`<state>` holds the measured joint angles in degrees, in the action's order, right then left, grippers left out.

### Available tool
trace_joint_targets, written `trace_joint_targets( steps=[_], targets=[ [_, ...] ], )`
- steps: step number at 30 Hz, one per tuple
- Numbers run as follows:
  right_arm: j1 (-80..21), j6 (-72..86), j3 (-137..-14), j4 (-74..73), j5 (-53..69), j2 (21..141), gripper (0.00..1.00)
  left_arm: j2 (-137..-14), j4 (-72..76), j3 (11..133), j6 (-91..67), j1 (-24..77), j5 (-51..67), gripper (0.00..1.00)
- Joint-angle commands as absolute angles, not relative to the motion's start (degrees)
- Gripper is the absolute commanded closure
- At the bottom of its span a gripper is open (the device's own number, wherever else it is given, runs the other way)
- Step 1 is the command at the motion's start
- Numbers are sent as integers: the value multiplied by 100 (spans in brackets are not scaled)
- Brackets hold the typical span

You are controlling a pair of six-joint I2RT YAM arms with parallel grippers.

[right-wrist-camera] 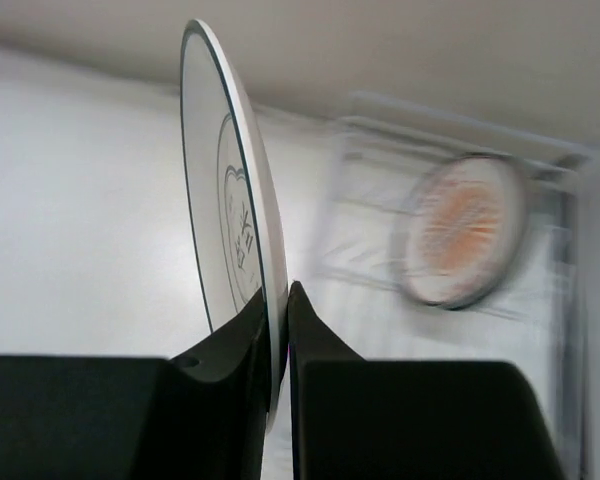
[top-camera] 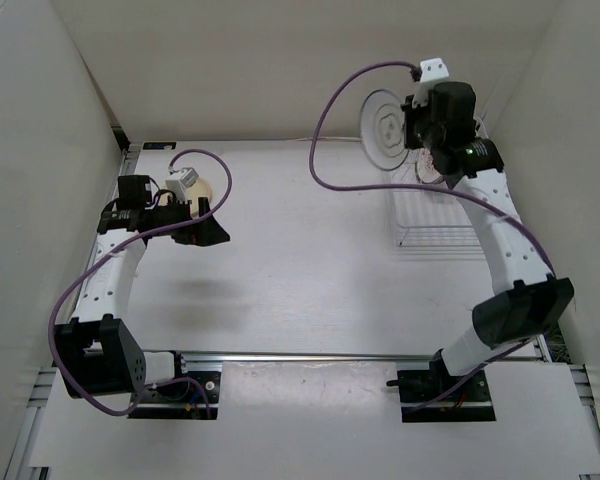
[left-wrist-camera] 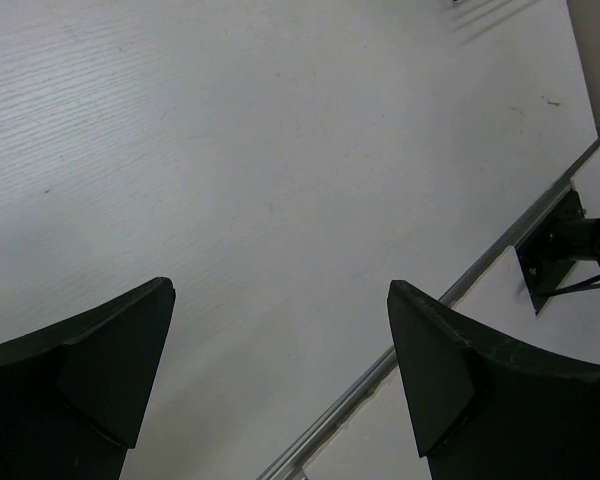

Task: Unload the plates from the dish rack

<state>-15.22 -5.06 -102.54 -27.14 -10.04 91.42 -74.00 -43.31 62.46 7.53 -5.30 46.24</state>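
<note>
Little can go amiss on the near side: the left gripper hangs over the table with its fingers spread wide and nothing between them.

Farther out, the right gripper is pinched on the rim of a white plate with thin dark rings, which it holds on edge in the air near the far end of the dish rack. That hold is the weak spot. Only a narrow strip of rim sits between the pads (glazed ware is likely slick), and the whole disc stands out beyond the pinch. A quick swing or a roll of the wrist could let the plate pivot or slide free, and it would drop onto the wire or the table.

Beyond it, a plate with an orange-red centre stands in the rack, blurred in the wrist view. A low sweep of the carried plate could clip that plate or the rack's upright side and tip it. If the carried plate is set down on edge and not flat, it could also roll away.
</note>
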Motion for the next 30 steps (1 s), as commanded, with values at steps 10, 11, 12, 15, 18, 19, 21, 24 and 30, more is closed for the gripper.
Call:
trace_joint_targets(
  steps=[10,11,12,15,18,19,21,24,30],
  targets=[
    [-2311,-34,-8096,-3410,5905,9149,99,-7172,-4280,6073,212,-545,6547,1],
    [-2399,-113,-8043,-3462,6141,9263,99,-7172,-4280,6073,159,-545,6600,1],
    [-2565,-175,-8042,-3463,6196,9325,99,-7224,-4280,6021,158,-545,6601,1],
    [-2838,-176,-8146,-3524,6388,9623,99,-7277,-4280,6021,105,-545,6732,1],
    [-2988,-176,-8481,-3524,6442,10088,99,-7339,-4228,5959,105,-545,6794,1],
    [-3040,-176,-8577,-3524,6495,10194,99,-7339,-4228,5959,105,-545,6794,1],
    [-3041,-27,-8849,-3472,6547,10501,99,-7391,-4228,5959,105,-545,6794,1],
    [-3094,184,-9131,-3322,6706,10879,99,-7392,-4228,5907,105,-545,6794,1],
    [-3094,728,-9738,-2884,7119,11425,99,-7392,-4228,5854,105,-545,6794,1]
  ],
)
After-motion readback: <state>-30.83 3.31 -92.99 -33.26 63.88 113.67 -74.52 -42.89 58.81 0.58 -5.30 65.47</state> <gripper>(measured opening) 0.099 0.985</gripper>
